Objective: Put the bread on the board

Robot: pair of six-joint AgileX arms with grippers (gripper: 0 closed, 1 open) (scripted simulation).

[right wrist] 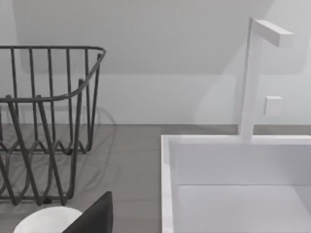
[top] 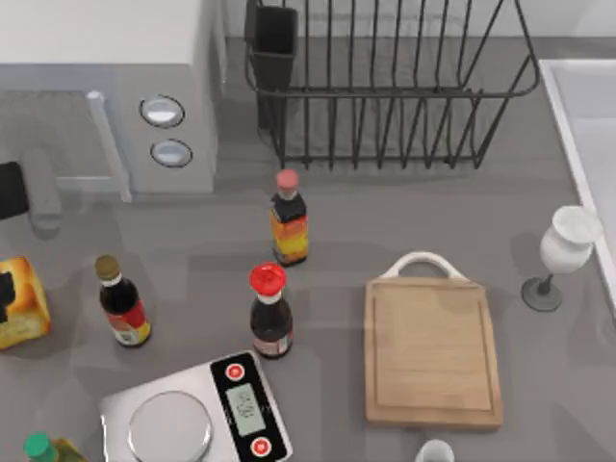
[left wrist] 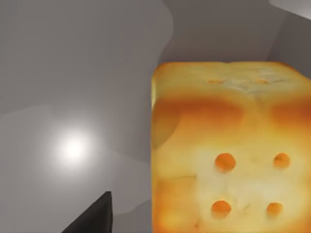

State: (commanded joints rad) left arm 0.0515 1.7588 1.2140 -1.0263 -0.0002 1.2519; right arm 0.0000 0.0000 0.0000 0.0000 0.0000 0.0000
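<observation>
Bread (top: 19, 303) sits at the table's left edge, roughly midway along it, resting on the grey table (top: 385, 221). A dark piece of the left gripper (top: 5, 296) overlaps the loaf at that edge; whether its fingers are clenched or released cannot be told. In the left wrist view the bread (left wrist: 228, 155) is close up, golden with a toasted band and four round orange spots on the facing side, and one dark fingertip (left wrist: 95, 216) stands beside it, apart from the loaf. The board (top: 432, 352) lies flat toward the table's front right, bare, its white loop handle (top: 421, 264) pointing to the back edge. Between bread and board: a brown-capped bottle (top: 121, 303), a red-capped bottle (top: 270, 312) and a silver scale (top: 197, 414) at the front edge. A third bottle (top: 289, 219) stands near the table's middle, before the wire rack (top: 385, 87) at the back. A white goblet (top: 560, 254) stands near the right edge, by the sink (top: 587, 125). The right wrist view shows the rack (right wrist: 43, 121), the sink (right wrist: 233, 184) and one dark fingertip (right wrist: 97, 218) of the right arm; finger state cannot be told.
</observation>
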